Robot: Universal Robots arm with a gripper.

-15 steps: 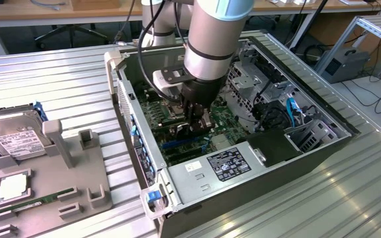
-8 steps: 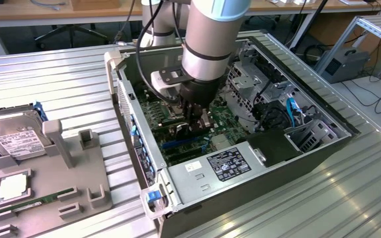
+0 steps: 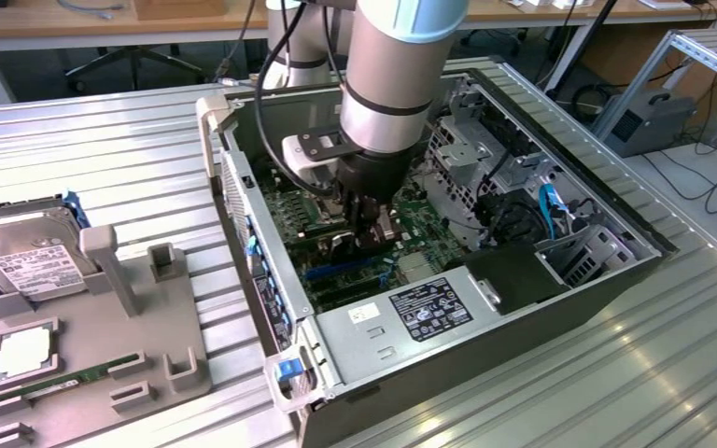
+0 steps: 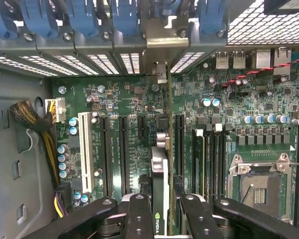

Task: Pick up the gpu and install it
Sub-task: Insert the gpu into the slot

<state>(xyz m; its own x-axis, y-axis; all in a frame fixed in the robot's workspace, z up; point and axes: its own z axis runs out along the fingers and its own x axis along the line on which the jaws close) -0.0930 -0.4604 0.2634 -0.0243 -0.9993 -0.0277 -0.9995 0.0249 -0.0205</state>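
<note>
The gripper is clamped on the thin dark gpu card, held on edge inside the open grey computer case, over the green motherboard. If its edge misses the slot it could jam or scrape the board; its silver bracket might catch the rear frame. Black slots flank it; a yellow-black cable bundle lies well apart.

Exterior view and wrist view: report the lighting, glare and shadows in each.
Exterior view: glare streaks the ribbed silver metal table at the exterior view's right; the open black computer case is shadowed inside under the arm. Wrist view: the green motherboard is evenly lit, the perforated vent grille glares white, the thin black gpu card between the jaws has a pale lit edge.
</note>
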